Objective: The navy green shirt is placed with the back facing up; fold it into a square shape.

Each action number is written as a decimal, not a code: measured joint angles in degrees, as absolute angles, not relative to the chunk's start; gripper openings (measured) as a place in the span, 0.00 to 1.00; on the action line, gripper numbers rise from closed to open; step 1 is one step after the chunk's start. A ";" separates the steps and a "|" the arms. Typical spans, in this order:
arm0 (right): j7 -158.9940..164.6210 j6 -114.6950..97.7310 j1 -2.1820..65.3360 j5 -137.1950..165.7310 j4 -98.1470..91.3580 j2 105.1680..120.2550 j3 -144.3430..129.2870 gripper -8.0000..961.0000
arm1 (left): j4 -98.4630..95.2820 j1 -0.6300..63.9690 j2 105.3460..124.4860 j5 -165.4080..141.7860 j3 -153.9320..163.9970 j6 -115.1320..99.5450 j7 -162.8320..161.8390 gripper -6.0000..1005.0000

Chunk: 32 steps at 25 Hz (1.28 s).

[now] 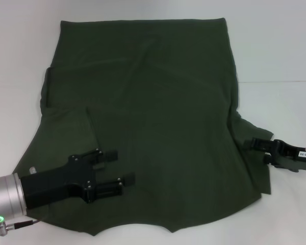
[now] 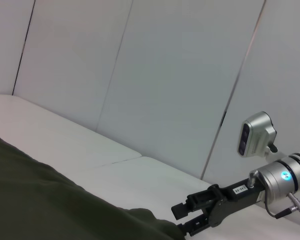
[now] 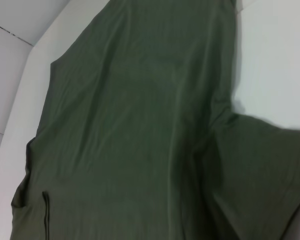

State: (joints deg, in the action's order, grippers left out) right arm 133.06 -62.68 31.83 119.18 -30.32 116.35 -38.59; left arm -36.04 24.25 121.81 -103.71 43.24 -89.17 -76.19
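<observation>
My left gripper (image 1: 117, 167) hangs over the near left part of the navy green shirt (image 1: 158, 117), its 2 black fingers (image 1: 110, 153) spread apart with a clear gap between them and nothing held. They point across the cloth toward the shirt's middle. Whether the fingertips touch the fabric I cannot tell.

My right gripper (image 1: 255, 145) sits at the shirt's right edge, beside the right sleeve (image 1: 255, 153), low to the table. In the left wrist view the same gripper (image 2: 182, 220) shows with its fingers parted, their tips right at the cloth's border, but whether they have any fabric between them I cannot tell.

The shirt lies spread flat on the white table (image 1: 275, 46), plain side up, its straight hem at the far side and the neckline curve at the near edge, close to me. The left sleeve (image 1: 66, 132) is folded inward over the body, its edge running as a dark slanted line just beyond my left fingers. Soft creases run along the body, as the right wrist view (image 3: 140, 125) also shows.
</observation>
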 joint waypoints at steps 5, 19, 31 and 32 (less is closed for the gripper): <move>132.97 -63.40 31.04 119.18 -30.34 116.19 -38.07 0.89 | -36.04 24.25 121.83 -103.71 43.24 -89.18 -76.20 0.87; 130.38 -63.08 31.34 119.18 -28.63 116.38 -35.04 0.77 | -36.04 24.59 121.91 -103.71 43.51 -89.16 -76.29 0.87; 128.46 -61.42 31.76 119.16 -28.35 116.92 -34.68 0.25 | -36.25 24.33 121.83 -103.71 43.15 -88.84 -76.29 0.87; 128.46 -61.36 31.80 119.16 -28.33 116.92 -34.69 0.21 | -36.23 24.37 121.82 -103.71 43.15 -88.83 -76.29 0.87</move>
